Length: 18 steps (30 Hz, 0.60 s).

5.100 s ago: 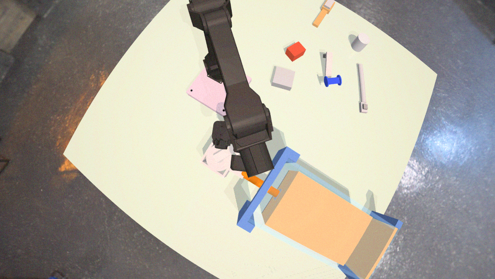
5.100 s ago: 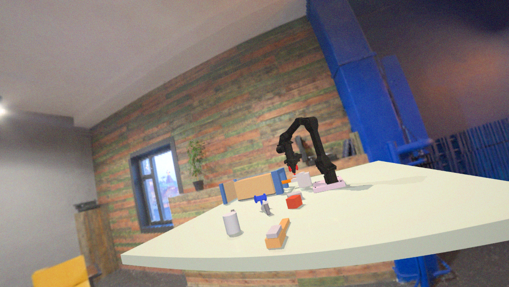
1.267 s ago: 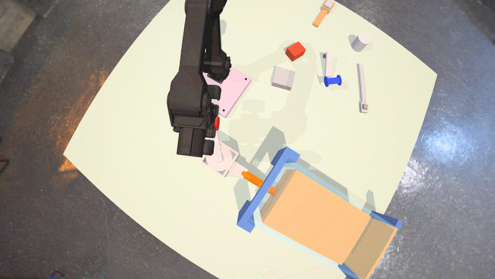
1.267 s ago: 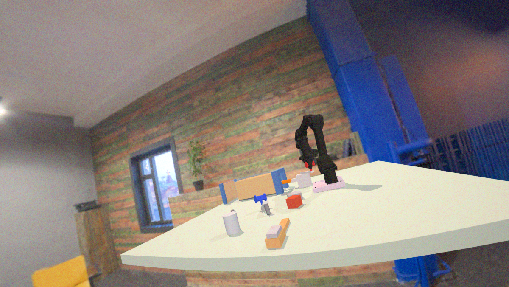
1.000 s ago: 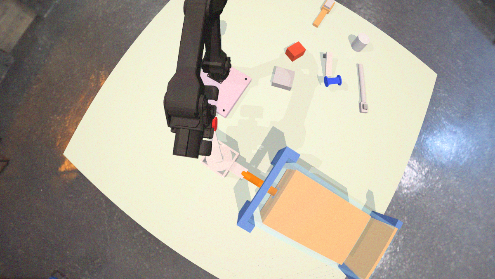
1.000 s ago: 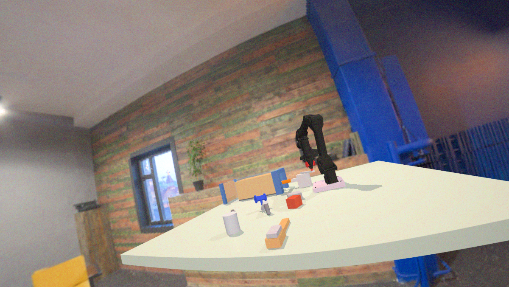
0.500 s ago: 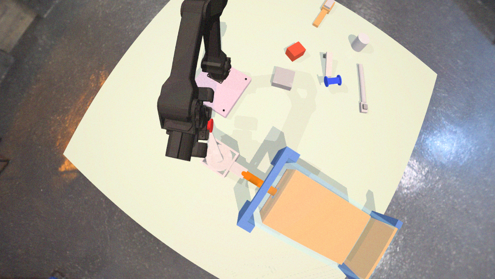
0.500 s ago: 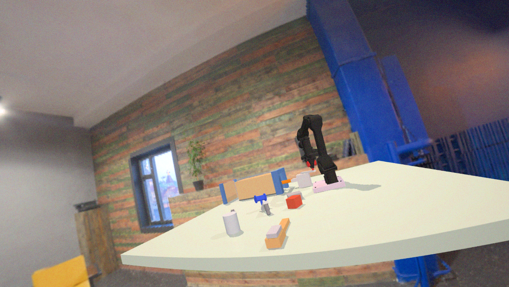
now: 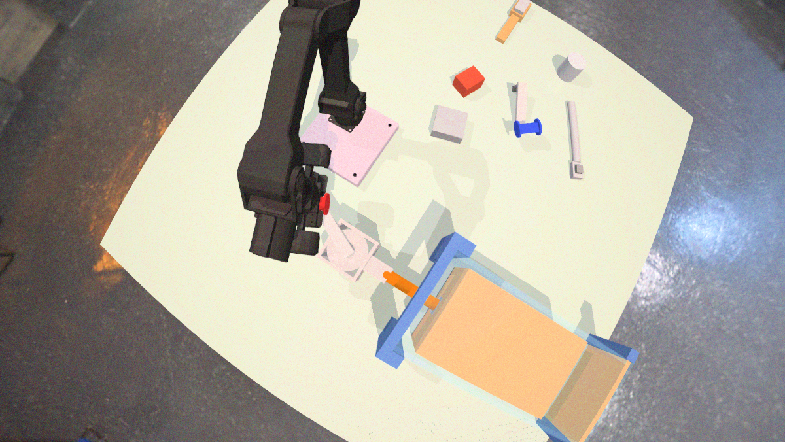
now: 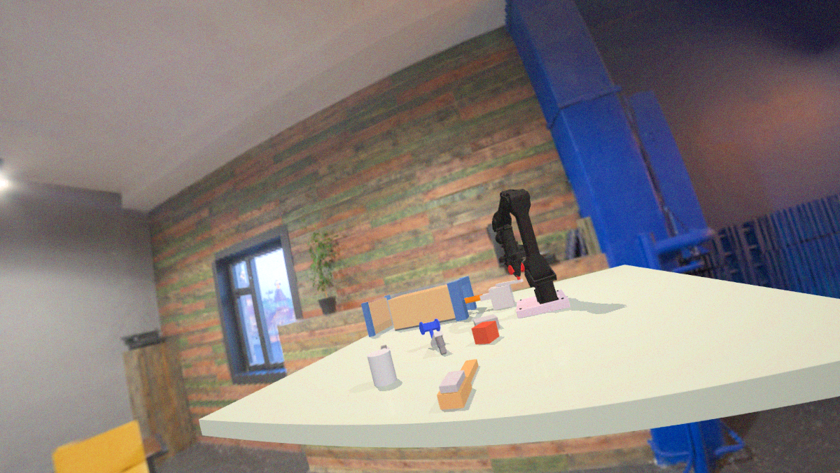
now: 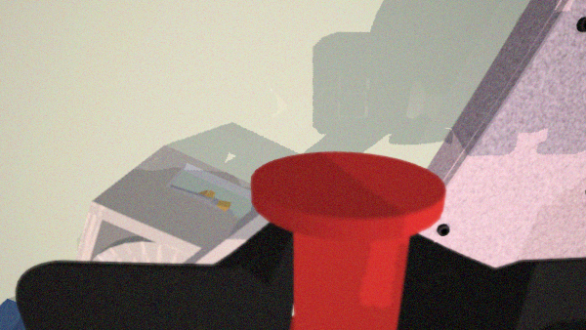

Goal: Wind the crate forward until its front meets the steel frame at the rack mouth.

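My gripper [image 10: 516, 271] [image 11: 326, 222] is shut on the red knob [image 9: 325, 203] of the winch handle. The handle's pale arm [image 9: 339, 235] runs from the knob to the top of the pale hand winch [image 9: 358, 257] [image 10: 502, 297] [image 11: 142, 183]. The arm hides most of the fingers in the top view. An orange strap [image 9: 402, 284] [image 10: 472, 299] runs from the winch under the blue frame [image 9: 439, 270] [image 10: 458, 301] to the crate [image 9: 505, 340] [image 10: 423, 306]. The crate looks flat, with its front close behind the frame; whether they touch is unclear.
A red block [image 9: 468, 81] [image 10: 485, 333], a grey block [image 9: 449, 123], a blue-knobbed crank [image 9: 521, 101], a long pale bar tool [image 9: 573, 131], a grey cylinder [image 9: 571, 67] [image 10: 381, 367] and an orange-handled tool [image 9: 509, 27] [image 10: 455, 399] stand or lie away from the winch.
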Each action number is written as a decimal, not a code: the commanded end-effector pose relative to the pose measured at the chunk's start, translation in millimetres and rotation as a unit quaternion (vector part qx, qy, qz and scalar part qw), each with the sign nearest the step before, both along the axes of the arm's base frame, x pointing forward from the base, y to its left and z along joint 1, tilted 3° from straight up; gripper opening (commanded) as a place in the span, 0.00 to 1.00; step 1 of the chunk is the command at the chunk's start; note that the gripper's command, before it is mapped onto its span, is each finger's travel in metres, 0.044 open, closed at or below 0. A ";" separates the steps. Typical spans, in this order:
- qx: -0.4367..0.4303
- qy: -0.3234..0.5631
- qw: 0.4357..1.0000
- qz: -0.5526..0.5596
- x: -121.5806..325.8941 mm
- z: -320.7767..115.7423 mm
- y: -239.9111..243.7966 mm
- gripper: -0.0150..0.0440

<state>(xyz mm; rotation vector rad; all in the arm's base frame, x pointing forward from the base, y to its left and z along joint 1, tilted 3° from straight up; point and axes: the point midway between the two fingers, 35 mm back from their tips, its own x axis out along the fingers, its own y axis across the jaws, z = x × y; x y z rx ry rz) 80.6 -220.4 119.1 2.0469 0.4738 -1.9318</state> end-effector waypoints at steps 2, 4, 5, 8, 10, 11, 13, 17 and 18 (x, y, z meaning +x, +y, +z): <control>-0.014 0.008 1.000 -0.005 -5.4 0.1 -14.4 0.25; -0.014 0.008 1.000 -0.005 -6.0 0.1 -16.5 0.25; -0.014 0.008 1.000 -0.005 -6.3 0.1 -17.7 0.25; -0.014 0.008 1.000 -0.005 -6.9 0.1 -20.5 0.25; -0.014 0.008 1.000 -0.005 -7.4 0.1 -22.6 0.25; -0.014 0.008 1.000 -0.005 -7.6 0.0 -23.8 0.25; -0.014 0.008 1.000 -0.005 -7.9 0.0 -25.9 0.25; -0.015 0.008 1.000 -0.005 -8.5 0.0 -30.1 0.25; -0.015 0.008 1.000 -0.005 -8.6 0.0 -30.9 0.25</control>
